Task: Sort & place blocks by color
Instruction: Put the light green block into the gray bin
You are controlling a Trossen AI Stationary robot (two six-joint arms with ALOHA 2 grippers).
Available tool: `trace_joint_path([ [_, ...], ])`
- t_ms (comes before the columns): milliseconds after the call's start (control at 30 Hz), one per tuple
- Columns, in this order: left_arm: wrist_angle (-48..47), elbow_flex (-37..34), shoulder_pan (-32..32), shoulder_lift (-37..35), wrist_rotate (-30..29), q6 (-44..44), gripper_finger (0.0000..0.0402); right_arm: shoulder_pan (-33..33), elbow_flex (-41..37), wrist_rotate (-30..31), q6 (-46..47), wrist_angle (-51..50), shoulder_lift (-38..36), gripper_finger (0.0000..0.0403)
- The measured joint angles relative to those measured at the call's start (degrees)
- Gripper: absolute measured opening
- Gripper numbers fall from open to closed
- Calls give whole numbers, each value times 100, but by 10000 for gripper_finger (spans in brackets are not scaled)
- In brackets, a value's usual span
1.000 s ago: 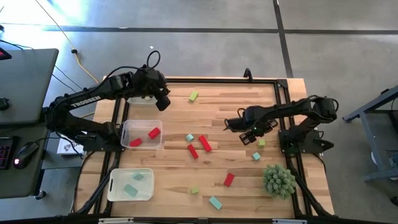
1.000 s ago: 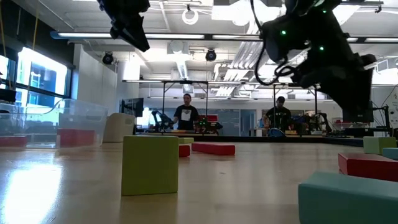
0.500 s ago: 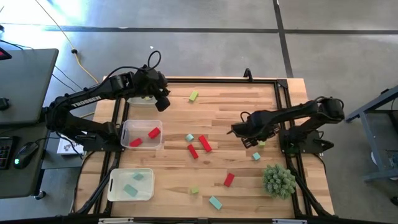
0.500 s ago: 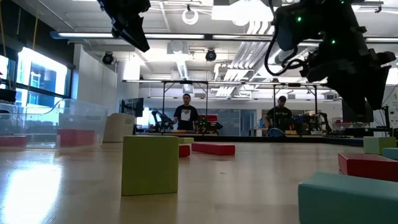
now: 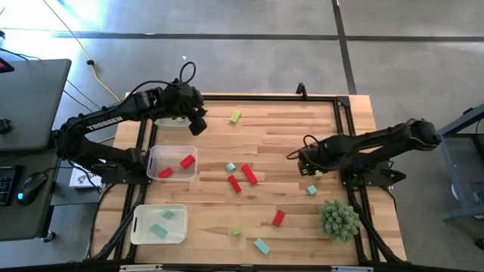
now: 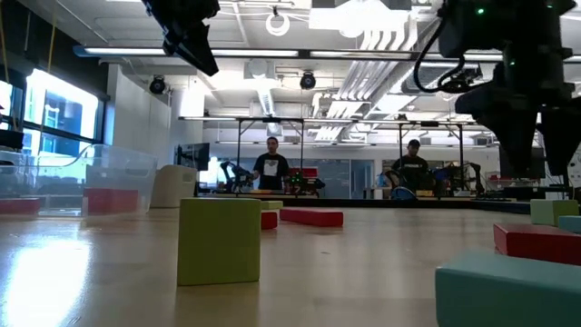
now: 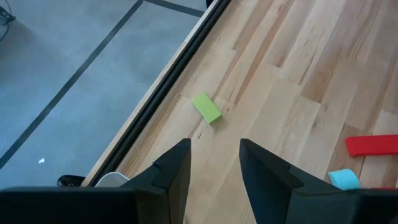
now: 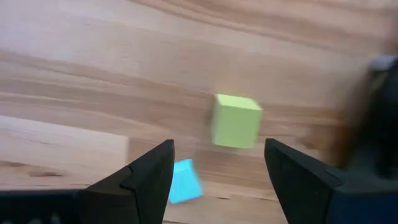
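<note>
We see the right end effector [image 8: 214, 180], fingers spread w/ nothing between, hovering over the worktop [image 5: 287, 136], yellow-green cube [image 8: 236, 121] just ahead, teal block [image 8: 184, 181] nearer the fingers.

The whole table [image 5: 287, 128] is seen straight down from above. From table-top height, a level view is given across the wood into the room. The right wrist view is aimed steeply down, close to the boards. The green cube [image 8: 236, 120] is shared by the right wrist and overhead views.
</note>
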Motion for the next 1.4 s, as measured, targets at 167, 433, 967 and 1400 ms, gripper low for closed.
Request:
trace_joint_path([
  [167, 0, 0, 0, 0, -2, -2, 126, 134, -462, 23, 657, 329, -410, 239],
  [433, 0, 0, 0, 0, -2, -2, 126, 147, -829, 16, 808, 688, -431, 239],
  [967, 4, 0, 0, -2, -2, -48, 126, 139, -1390, -191, 940, 1249, -416, 201],
  [1400, 245, 0, 0, -2, -2, 86, 126, 134, -1476, -323, 1138, 1392, -418, 106],
])
